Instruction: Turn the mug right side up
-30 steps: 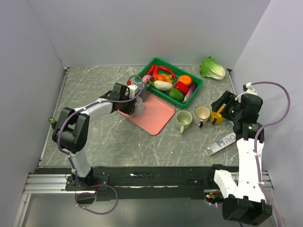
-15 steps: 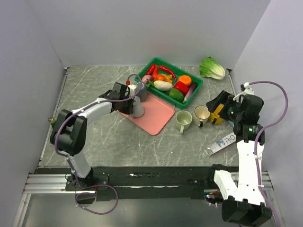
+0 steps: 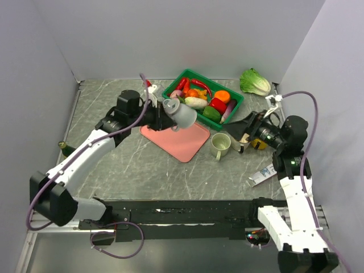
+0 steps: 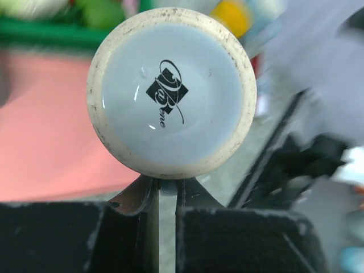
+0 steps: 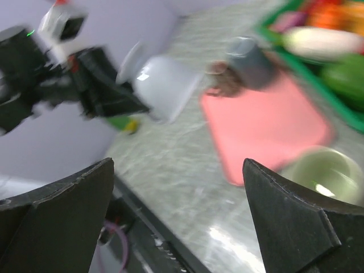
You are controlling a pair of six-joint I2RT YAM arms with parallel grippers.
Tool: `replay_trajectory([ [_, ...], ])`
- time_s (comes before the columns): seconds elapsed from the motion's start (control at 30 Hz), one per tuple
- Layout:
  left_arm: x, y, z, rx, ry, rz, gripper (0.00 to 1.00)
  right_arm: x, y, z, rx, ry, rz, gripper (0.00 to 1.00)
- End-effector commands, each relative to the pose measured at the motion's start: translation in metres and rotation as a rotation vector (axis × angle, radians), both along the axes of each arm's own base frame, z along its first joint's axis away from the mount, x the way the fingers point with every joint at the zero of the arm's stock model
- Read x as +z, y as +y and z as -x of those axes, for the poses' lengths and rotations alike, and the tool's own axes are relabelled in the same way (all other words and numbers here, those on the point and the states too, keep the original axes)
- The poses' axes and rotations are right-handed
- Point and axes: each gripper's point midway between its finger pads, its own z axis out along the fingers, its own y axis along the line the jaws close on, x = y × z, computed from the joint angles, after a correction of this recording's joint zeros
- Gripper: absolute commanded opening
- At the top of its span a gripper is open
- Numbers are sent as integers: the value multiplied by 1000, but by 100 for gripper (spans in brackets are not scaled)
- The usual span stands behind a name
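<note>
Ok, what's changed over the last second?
The left gripper closed on the white mug and lifted it off the pink tray; it now hangs tipped on its side above the tray. The right gripper swung in towards the green mug, jaws open. Green mug, vegetable basket and lettuce stayed put.

Mug in left end effector, left of 3 cups; bin behind tray.

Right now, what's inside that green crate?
Vegetables fill the green crate: a red chilli, a white radish, an orange one. Its floor and anything beneath them is covered.
</note>
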Motion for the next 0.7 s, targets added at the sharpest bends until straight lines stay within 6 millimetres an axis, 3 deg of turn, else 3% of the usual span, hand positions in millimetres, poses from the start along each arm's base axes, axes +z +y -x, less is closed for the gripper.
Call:
replay_trajectory([
  [0.0, 138, -18, 16, -39, -195, 371, 1, 57, 40, 25, 167, -228, -72, 100],
  [0.1, 187, -16, 29, -7, -251, 539, 1, 74, 54, 25, 165, -277, -122, 95],
  [0.3, 240, -13, 48, 5, -243, 784, 1, 101, 101, 36, 279, -345, -171, 90],
  [0.43, 261, -16, 62, -27, -247, 858, 1, 132, 123, 31, 300, -396, -203, 85],
  [0.57, 273, -16, 77, -59, -257, 906, 1, 160, 126, 25, 265, -457, -304, 78],
  [0.67, 277, -16, 84, -69, -289, 911, 1, 168, 129, 21, 268, -461, -344, 75],
])
